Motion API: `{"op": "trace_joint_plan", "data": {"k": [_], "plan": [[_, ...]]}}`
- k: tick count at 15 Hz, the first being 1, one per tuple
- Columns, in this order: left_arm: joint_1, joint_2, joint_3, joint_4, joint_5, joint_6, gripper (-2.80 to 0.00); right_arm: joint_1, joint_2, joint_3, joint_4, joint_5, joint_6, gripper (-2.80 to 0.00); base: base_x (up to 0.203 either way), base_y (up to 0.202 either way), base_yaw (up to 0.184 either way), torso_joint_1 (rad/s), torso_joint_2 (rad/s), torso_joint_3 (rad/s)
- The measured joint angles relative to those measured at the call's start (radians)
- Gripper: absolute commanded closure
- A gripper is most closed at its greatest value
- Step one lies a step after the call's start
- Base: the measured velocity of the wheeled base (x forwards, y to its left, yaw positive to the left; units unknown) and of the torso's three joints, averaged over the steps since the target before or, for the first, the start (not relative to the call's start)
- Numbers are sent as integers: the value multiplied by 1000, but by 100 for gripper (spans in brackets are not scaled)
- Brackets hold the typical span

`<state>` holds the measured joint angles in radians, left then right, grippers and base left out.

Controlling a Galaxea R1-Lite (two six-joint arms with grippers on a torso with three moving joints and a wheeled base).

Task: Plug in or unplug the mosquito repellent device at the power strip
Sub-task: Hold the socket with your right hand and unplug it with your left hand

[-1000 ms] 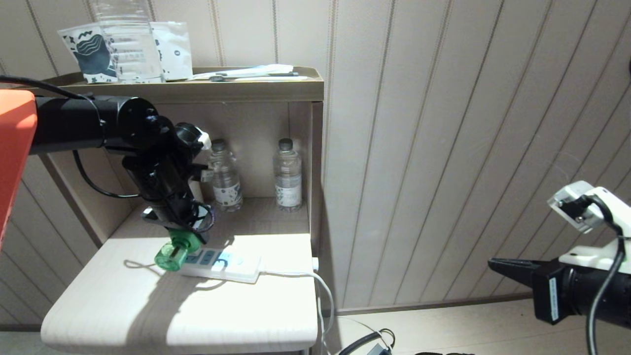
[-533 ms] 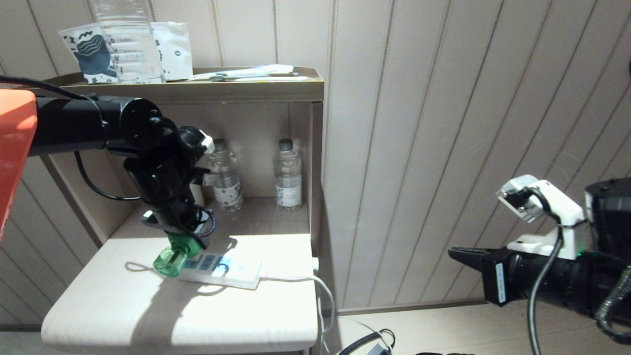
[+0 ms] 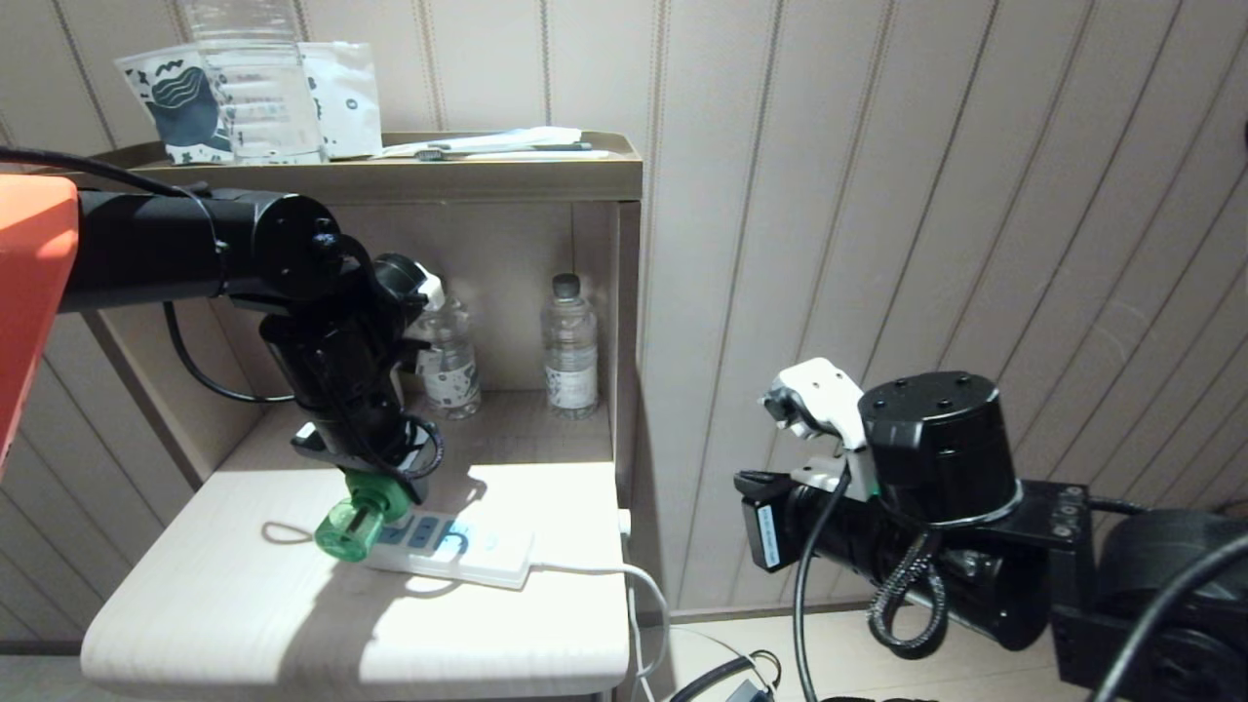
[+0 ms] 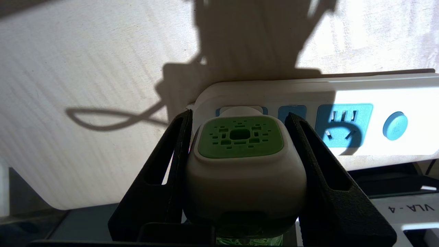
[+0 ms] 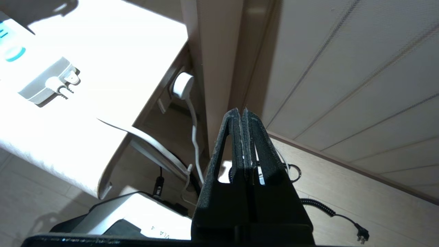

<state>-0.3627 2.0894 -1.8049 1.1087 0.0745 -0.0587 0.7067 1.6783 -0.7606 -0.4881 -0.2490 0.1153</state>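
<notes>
The mosquito repellent device (image 3: pixel 353 519) lies tilted at the left end of the power strip (image 3: pixel 468 556), green bottle pointing away from it, on the pale table (image 3: pixel 244 624). My left gripper (image 3: pixel 375 478) comes down from above and is shut on the device's white head. In the left wrist view the two black fingers (image 4: pixel 171 144) press both sides of the device (image 4: pixel 240 164), and its plug end sits against the end socket of the power strip (image 4: pixel 343 92); the prongs are hidden. My right gripper (image 5: pixel 241 112) is shut and empty, beside the table's right edge, above the floor (image 3: pixel 749 483).
Two clear water bottles (image 3: pixel 570 346) stand in the shelf niche behind the strip. The strip's white cord (image 3: pixel 643 585) runs off the table's right edge to a wall plug (image 5: pixel 181 85). Bags and a clear container (image 3: pixel 253 88) sit on the shelf top. Cables lie on the floor.
My right arm has swung in from the far right toward the table. The left gripper, the device and the power strip have all shifted slightly to the right together.
</notes>
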Motion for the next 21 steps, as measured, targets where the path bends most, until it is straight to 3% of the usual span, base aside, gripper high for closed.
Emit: {"op": "trace_joint_plan", "data": {"k": [11, 21], "plan": [[-22, -21, -1, -15, 0, -16, 0, 183, 377, -341, -13, -9, 2, 0, 0, 0, 0, 0, 0, 0], [-21, -13, 3, -15, -17, -16, 0, 218, 535, -573, 10, -9, -4, 0, 0, 0, 0, 0, 0, 0]]}}
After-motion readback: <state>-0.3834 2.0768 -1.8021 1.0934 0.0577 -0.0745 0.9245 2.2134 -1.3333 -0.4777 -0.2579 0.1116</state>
